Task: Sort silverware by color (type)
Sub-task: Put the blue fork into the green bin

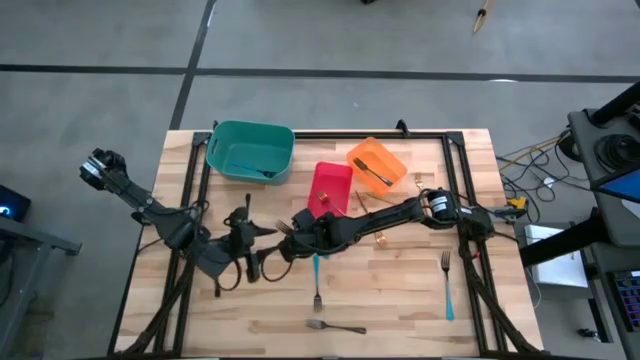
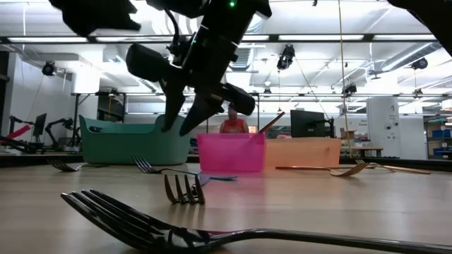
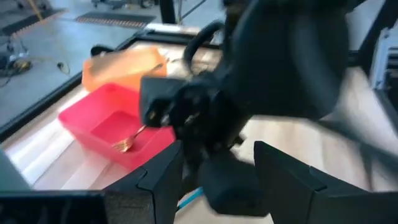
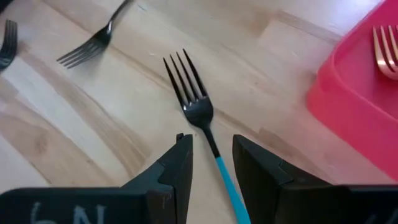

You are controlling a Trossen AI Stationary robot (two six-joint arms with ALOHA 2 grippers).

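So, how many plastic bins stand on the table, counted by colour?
teal bin: 1
red bin: 1
orange bin: 1
Total: 3 bins

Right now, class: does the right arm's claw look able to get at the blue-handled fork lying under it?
Probably yes. The right claw is open and straddles the blue-handled fork at its neck, with bare table on both sides. The red bin and the other forks lie clear of it.
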